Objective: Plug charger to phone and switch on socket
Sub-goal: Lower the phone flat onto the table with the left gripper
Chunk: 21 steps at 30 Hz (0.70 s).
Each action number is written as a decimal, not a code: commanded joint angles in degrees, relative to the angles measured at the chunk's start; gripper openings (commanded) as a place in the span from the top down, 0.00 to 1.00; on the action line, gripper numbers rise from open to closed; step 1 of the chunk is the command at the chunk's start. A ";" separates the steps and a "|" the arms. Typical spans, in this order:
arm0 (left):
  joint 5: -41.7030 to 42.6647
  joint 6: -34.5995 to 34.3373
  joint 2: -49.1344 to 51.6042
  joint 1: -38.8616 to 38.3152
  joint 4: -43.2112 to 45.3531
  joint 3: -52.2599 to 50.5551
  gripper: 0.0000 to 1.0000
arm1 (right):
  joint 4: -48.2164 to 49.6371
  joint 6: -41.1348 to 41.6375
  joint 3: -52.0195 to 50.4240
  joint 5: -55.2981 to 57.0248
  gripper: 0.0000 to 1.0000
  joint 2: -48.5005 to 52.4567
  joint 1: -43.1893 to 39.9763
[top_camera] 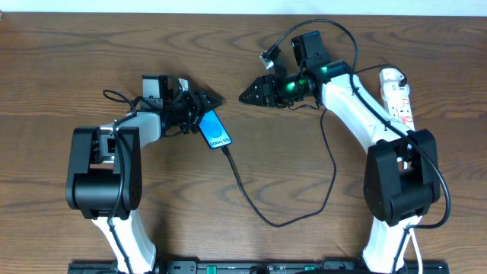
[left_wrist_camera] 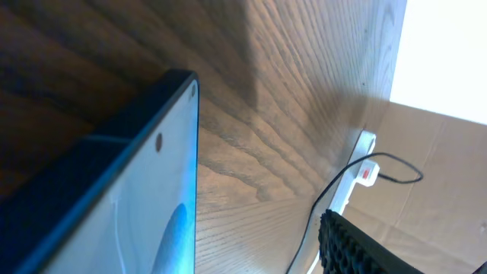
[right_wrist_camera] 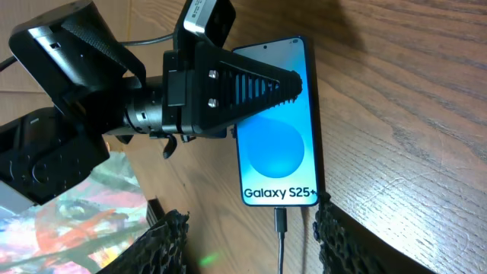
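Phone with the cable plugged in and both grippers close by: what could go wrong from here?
1. The left gripper sits right over the phone. Pulling back, it might nudge the phone and strain the plug.
2. The cable loops loosely beside and under the right arm. Swinging the right gripper round to the socket could snag the cable and pull it out.
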 commanded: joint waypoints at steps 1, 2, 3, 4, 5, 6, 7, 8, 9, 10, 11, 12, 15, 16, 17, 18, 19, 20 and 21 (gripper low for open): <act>-2.08 -3.34 -1.11 0.55 -1.16 -0.11 0.36 | -0.09 -1.14 0.79 -0.15 0.47 -0.57 -0.09; -2.08 -3.34 -1.44 0.68 -1.16 -0.02 0.35 | -0.09 -1.14 0.79 -0.15 0.47 -0.57 -0.07; -2.10 -3.32 -1.79 0.81 -1.16 0.04 0.34 | -0.11 -1.14 0.79 -0.15 0.47 -0.57 -0.07; -2.10 -3.34 -2.16 1.01 -1.16 0.13 0.33 | -0.11 -1.14 0.79 -0.15 0.47 -0.57 -0.07; -2.10 -3.34 -2.43 1.18 -1.18 0.17 0.32 | -0.09 -1.14 0.76 -0.15 0.47 -0.57 -0.07; -2.10 -3.34 -2.69 1.42 -1.18 0.20 0.32 | -0.07 -1.14 0.79 -0.13 0.47 -0.57 -0.09; -2.10 -3.34 -2.80 1.60 -1.18 0.20 0.32 | -0.07 -1.14 0.79 -0.07 0.47 -0.57 -0.07; -2.08 -3.37 -2.89 1.73 -1.25 0.20 0.29 | -0.09 -1.14 0.79 0.02 0.46 -0.57 -0.07; -2.10 -3.37 -2.89 1.88 -1.42 0.22 0.27 | -0.09 -1.14 0.79 0.04 0.47 -0.57 -0.07; -2.12 -3.37 -2.89 1.95 -1.95 0.26 0.27 | -0.09 -1.14 0.76 0.02 0.46 -0.57 -0.07; -2.27 -3.37 -2.89 1.95 -2.56 0.31 0.27 | -0.09 -1.14 0.79 0.02 0.46 -0.57 -0.07; -2.34 -3.37 -2.89 1.95 -3.10 0.31 0.27 | -0.09 -1.14 0.76 0.02 0.47 -0.57 -0.09; -2.36 -3.39 -2.89 1.95 -4.66 0.31 0.27 | -0.07 -1.14 0.76 0.04 0.46 -0.57 -0.07; -2.38 -3.39 -2.89 1.95 -5.11 0.31 0.26 | -0.07 -1.14 0.79 0.04 0.46 -0.57 -0.07; -2.38 -3.41 -2.89 1.95 -5.38 0.31 0.26 | -0.09 -1.14 0.79 0.02 0.46 -0.57 -0.07; -2.40 -3.67 -2.89 1.95 -5.68 0.31 0.25 | -0.09 -1.14 0.79 0.02 0.46 -0.57 -0.07; -2.40 -4.28 -2.89 1.95 -5.86 0.31 0.23 | -0.09 -1.14 0.79 0.02 0.46 -0.57 -0.07; -2.47 -5.49 -2.89 1.95 -5.90 0.31 0.21 | -0.09 -1.14 0.79 0.04 0.46 -0.57 -0.07; -2.49 -7.08 -2.89 1.95 -5.88 0.31 0.21 | -0.07 -1.14 0.79 0.04 0.46 -0.57 -0.09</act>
